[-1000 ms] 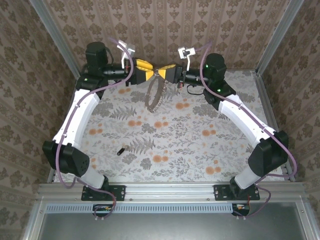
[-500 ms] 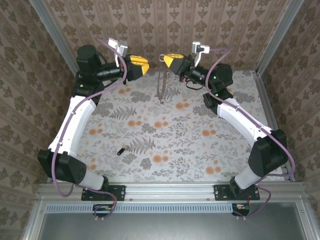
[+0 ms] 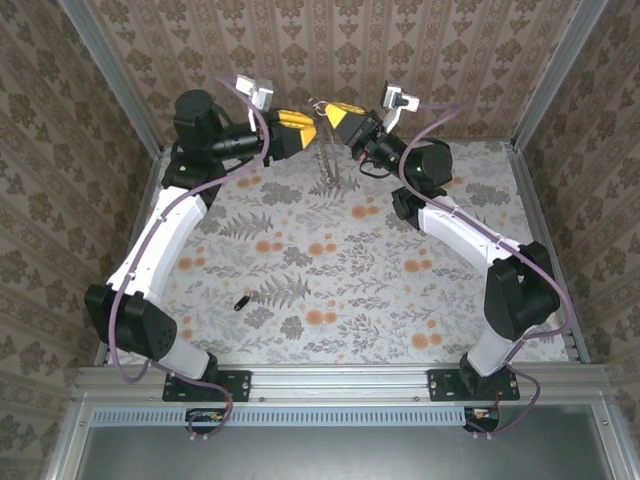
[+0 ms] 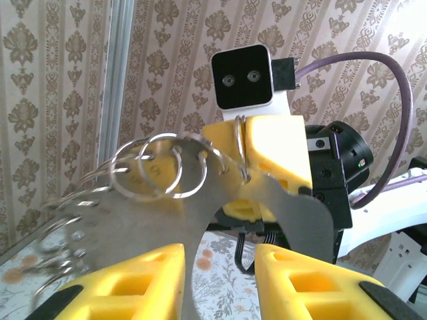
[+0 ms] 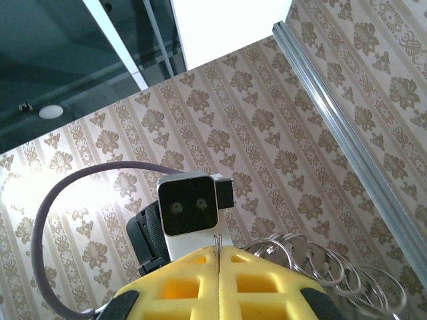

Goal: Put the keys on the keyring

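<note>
Right gripper (image 3: 331,112) pinches keyring (image 3: 328,172) aloft, near back wall (image 3: 400,40).

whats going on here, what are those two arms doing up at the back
The right gripper is clamped shut on the keyring, a toothed metal hoop carrying small split rings, and holds it in the air over the far side of the table. The left gripper faces it close by with its jaws open. One small dark key lies on the table near the left arm's base, apart from both grippers and not yet on the ring.
</note>
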`<state>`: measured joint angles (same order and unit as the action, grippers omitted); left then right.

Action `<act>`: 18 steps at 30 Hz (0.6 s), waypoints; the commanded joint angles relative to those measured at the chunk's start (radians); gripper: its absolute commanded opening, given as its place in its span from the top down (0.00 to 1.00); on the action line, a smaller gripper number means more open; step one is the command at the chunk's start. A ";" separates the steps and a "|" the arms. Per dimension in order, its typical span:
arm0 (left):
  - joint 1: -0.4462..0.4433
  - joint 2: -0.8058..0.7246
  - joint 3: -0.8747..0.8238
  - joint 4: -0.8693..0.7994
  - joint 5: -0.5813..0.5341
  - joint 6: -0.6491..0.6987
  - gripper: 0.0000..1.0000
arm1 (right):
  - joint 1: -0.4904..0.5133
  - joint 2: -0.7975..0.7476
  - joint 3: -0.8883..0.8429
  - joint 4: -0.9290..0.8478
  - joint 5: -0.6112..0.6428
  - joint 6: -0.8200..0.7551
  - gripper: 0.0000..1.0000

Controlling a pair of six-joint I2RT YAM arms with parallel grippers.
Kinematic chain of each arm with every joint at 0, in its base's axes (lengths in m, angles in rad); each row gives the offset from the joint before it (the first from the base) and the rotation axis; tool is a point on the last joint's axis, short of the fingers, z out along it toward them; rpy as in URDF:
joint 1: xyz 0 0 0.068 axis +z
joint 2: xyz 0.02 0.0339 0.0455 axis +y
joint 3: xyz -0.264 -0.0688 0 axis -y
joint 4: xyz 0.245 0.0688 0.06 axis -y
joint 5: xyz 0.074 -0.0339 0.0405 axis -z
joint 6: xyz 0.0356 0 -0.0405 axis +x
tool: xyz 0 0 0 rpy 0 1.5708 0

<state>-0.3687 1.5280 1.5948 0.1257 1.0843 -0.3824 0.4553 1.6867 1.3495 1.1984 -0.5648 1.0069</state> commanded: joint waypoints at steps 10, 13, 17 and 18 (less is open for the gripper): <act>-0.023 0.025 0.052 0.001 -0.023 0.007 0.67 | 0.019 -0.001 -0.049 0.118 0.067 0.043 1.00; -0.014 0.003 0.037 0.011 -0.003 0.006 0.67 | 0.015 -0.008 -0.057 0.117 0.061 0.041 1.00; -0.006 -0.021 0.018 0.022 0.005 -0.005 0.68 | 0.010 -0.015 -0.072 0.118 0.057 0.045 1.00; -0.003 -0.025 0.014 0.027 0.006 -0.010 0.68 | 0.010 -0.017 -0.072 0.118 0.054 0.045 1.00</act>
<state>-0.3832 1.5528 1.6150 0.1184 1.0691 -0.3824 0.4694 1.7027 1.2800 1.2400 -0.5259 1.0451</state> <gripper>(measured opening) 0.325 0.062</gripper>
